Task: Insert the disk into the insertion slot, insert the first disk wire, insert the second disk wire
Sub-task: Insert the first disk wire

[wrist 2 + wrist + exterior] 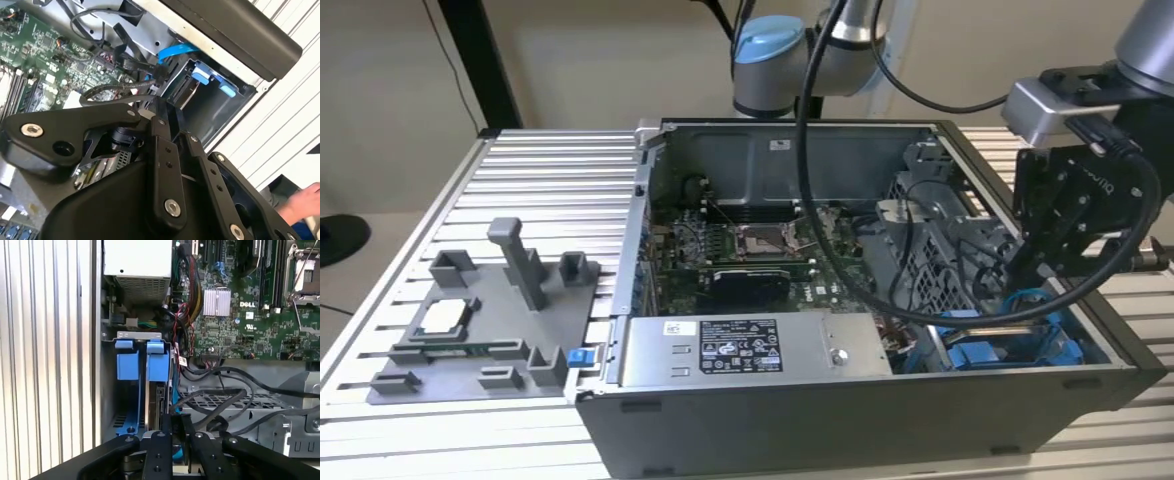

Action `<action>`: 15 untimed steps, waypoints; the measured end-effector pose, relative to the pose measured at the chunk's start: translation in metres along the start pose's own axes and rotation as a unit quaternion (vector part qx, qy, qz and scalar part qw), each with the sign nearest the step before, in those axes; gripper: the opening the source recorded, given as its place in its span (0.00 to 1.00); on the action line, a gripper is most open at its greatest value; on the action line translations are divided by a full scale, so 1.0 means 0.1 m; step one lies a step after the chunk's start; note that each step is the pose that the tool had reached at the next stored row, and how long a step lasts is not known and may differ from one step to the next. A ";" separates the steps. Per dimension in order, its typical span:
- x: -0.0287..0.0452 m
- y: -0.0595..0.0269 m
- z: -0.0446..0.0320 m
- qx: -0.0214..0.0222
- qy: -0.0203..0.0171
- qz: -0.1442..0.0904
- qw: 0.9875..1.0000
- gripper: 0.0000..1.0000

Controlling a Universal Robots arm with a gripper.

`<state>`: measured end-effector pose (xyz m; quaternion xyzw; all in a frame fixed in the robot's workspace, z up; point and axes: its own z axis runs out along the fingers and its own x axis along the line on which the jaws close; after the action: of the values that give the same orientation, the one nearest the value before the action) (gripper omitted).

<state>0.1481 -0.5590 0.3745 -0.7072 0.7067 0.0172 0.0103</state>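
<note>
Open grey sheet-metal computer case (854, 420) sitting on a ribbed aluminium table (547, 170). Green motherboard (720, 260) lies flat inside, with a boxy grey power supply with a printed label (734, 350) at about 6 o'clock from it in the exterior view. At 9 o'clock of the case there's a grey plastic fixture plate with upright posts (467, 330). Loose black cables (235, 395) run near a small silver finned heatsink (216, 302).
</note>
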 end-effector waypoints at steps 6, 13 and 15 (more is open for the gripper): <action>0.015 -0.111 0.014 -0.014 0.000 0.001 1.000 0.00; 0.016 -0.111 0.013 -0.014 0.000 0.001 1.000 0.00; 0.016 -0.111 0.014 -0.014 0.000 0.001 1.000 0.00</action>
<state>0.1592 -0.5605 0.3730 -0.7069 0.7068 0.0268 0.0003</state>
